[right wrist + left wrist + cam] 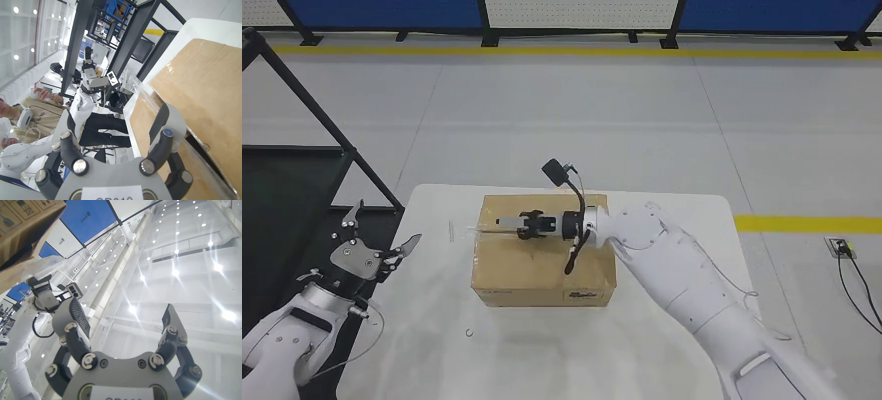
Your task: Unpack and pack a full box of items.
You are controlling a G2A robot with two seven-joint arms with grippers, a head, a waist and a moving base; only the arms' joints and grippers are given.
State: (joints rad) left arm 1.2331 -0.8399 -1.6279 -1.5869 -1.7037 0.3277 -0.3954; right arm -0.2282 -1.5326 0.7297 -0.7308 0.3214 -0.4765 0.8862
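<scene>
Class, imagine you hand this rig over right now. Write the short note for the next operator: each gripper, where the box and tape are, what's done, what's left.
The left gripper is open and empty, at the table's left edge, apart from the box.
The right gripper is open, above the box top at the clear tape along its seam, not gripping it.
The box stands mid-table, top closed; a tape end sticks out past its edge on the left gripper's side.
Done: nothing unpacked yet.
Left: peel the tape, open the box, take the items out, repack.

Robotics lab hall: yellow floor tape [542, 50], blue partition panels [382, 12], black metal racks [72, 47].
</scene>
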